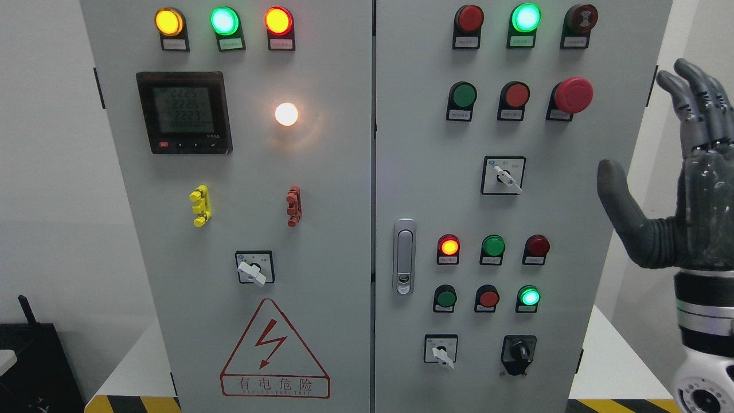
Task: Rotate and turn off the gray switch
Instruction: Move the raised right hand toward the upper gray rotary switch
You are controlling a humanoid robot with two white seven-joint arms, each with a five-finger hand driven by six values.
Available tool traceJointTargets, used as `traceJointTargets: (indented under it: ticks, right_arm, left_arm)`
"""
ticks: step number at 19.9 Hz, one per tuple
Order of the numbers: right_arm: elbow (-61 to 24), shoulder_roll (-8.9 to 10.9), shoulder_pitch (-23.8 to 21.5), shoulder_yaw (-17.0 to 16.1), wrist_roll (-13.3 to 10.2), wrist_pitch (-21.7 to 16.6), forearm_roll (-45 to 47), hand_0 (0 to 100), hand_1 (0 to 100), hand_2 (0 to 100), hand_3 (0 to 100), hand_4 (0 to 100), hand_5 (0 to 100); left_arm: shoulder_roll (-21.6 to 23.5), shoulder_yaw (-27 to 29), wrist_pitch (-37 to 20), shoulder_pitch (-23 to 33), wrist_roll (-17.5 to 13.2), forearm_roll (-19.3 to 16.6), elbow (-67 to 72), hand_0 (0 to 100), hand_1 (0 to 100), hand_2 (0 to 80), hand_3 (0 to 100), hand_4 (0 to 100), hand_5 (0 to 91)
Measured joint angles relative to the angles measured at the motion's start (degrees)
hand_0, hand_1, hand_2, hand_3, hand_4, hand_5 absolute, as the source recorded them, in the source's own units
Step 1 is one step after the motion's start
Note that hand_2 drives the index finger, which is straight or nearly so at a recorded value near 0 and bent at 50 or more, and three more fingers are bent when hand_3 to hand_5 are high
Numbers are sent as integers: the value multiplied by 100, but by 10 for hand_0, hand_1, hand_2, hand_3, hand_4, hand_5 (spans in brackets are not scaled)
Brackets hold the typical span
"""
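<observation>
A grey electrical cabinet [344, 229] with two doors is seen head-on, filling most of the head view. The right hand [676, 172] is raised at the picture's right edge, just off the cabinet's right side, with its fingers [697, 97] extended upward and its thumb [622, 209] spread out toward the panel; nothing is held, and no part of the cabinet is touched by it.

Three rotary switches with light grey handles are mounted on the doors (which of them is the one meant cannot be told). One grey switch [254, 268] is set low on the left door, above the red warning triangle [275, 350]; its handle is pointed down to the right. A second switch [503, 175] is placed in the middle of the right door, nearest the hand, also angled down to the right. A third switch [441, 349] is found near the bottom of the right door, beside a black selector knob [518, 353].

A digital meter [183, 112] is fitted on the left door, with a lit white lamp [286, 114] beside it. A red mushroom button [573, 94] is seen at the upper right, and a door latch [404, 256] by the seam between the doors.
</observation>
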State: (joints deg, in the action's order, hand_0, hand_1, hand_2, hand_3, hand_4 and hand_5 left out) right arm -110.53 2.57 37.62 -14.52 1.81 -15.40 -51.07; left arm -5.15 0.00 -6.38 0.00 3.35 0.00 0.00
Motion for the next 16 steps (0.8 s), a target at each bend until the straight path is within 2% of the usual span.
traceJointTargets:
  ticks: [9,10,11,12,13,14,15,16]
  right_arm:
    - [13,-13,-8,7,-8,4,4,340,124,0,4,0,0]
    - [13,-15,-8,8,-10,23,6,338,135,0,61,60,0]
    - [15,-16,-9,8,-37,28,9,335,146,0,132,175,31]
    - [18,-17,-9,8,-90,36,13,331,177,0,302,300,179]
    - [22,-19,-9,8,-128,42,17,322,207,4,437,369,316]
    - [25,-19,-10,8,-154,47,20,318,227,21,500,406,392]
    - [31,-20,-12,9,-169,48,23,311,254,93,552,494,505]
    - [34,-22,-13,10,-195,50,25,308,271,125,584,542,578]
  left_arm:
    - [-1,0,1,0,-6,0,0,120,389,0,0,0,0]
    - [-1,0,1,0,-7,0,0,120,389,0,0,0,0]
    - [-1,0,1,0,-12,0,0,120,389,0,0,0,0]
    - [-1,0,1,0,-17,0,0,120,389,0,0,0,0]
    - [-1,0,1,0,-18,0,0,120,389,0,0,0,0]
    - [-1,0,1,0,-20,0,0,120,389,0,0,0,0]
    - [-1,0,1,0,-20,0,0,120,389,0,0,0,0]
    - [-1,0,1,0,-20,0,0,120,389,0,0,0,0]
